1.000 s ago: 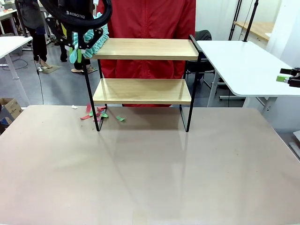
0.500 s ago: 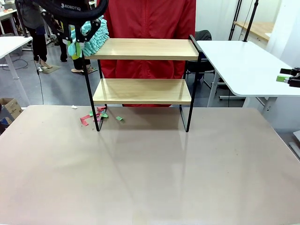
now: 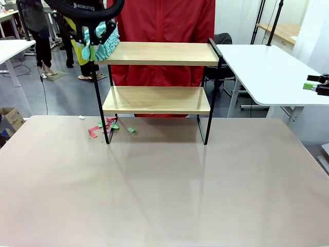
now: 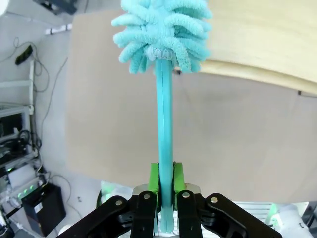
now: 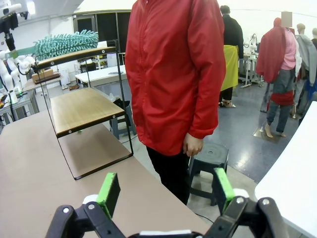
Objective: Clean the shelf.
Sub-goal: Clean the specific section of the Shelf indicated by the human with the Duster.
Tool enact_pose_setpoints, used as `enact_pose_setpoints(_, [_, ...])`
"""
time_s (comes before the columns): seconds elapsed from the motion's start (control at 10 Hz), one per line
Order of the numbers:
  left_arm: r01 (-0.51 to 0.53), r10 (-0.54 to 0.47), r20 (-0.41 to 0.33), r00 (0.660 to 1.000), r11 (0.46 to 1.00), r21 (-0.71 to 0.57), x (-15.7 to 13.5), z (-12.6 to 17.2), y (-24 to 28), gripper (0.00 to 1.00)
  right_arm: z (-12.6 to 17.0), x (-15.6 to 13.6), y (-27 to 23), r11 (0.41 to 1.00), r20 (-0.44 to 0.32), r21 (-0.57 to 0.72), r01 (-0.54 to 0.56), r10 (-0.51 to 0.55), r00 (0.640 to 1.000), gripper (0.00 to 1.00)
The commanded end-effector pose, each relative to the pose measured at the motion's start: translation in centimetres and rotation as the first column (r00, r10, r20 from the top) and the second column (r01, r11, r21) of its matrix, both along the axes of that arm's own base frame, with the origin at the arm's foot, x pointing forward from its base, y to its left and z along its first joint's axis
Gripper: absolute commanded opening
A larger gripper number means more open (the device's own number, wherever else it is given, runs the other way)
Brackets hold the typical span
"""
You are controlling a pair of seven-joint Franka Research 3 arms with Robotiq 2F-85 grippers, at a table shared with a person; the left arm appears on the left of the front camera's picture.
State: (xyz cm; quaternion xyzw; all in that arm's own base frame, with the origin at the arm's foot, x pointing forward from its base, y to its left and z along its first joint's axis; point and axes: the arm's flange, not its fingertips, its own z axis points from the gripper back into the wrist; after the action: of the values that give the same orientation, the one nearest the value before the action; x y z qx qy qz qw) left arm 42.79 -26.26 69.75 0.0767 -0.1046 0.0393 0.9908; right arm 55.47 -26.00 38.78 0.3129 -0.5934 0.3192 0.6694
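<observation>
The shelf (image 3: 159, 53) stands at the table's far side, two light wooden boards in a black frame. My left gripper (image 3: 91, 46) hangs at the left end of the top board, shut on the handle of a teal fluffy duster (image 3: 106, 37) whose head lies on that end. In the left wrist view the green pads (image 4: 154, 176) clamp the duster handle (image 4: 165, 139), and the duster head (image 4: 163, 29) rests at the edge of the top board (image 4: 267, 39). My right gripper (image 5: 163, 191) is open and holds nothing, off to the right (image 3: 316, 86); from there the shelf (image 5: 81, 106) shows.
Red and green paper scraps (image 3: 105, 126) lie on the table by the shelf's front left leg. A person in a red jacket (image 3: 162, 23) stands right behind the shelf. A white side table (image 3: 262, 72) is at the right.
The left gripper has carried the duster slightly up and sideways along the top board's left end. A red scrap has dropped onto the table by the left leg. The right gripper has not moved.
</observation>
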Motion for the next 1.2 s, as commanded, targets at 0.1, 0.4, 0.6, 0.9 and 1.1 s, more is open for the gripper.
enact_pose_setpoints(0.1, [0.011,-0.009,0.139,0.99,1.0,-0.014,-1.5,2.8,2.7,0.13,0.2,0.0,0.2,1.0,0.002,-0.002,-0.001,0.001,1.0,1.0])
enact_pose_setpoints(0.4, [0.104,-0.088,0.174,0.981,0.991,-0.089,-1.7,3.6,5.8,0.13,0.2,0.0,0.2,1.0,0.002,-0.002,-0.001,0.001,1.0,1.0])
enact_pose_setpoints(0.6, [0.234,-0.197,0.22,0.955,0.959,-0.157,-2.5,4.0,7.5,0.13,0.2,0.0,0.2,1.0,0.002,-0.002,-0.001,0.001,1.0,1.0])
enact_pose_setpoints(0.9, [0.456,-0.394,0.264,0.88,0.858,-0.237,-3.0,4.3,10.0,0.13,0.2,0.0,0.2,1.0,0.002,-0.002,-0.001,0.001,1.0,1.0])
enact_pose_setpoints(1.1, [0.583,-0.527,0.257,0.81,0.767,-0.267,-3.3,4.3,12.6,0.13,0.2,0.0,0.2,1.0,0.002,-0.002,-0.001,0.001,1.0,1.0])
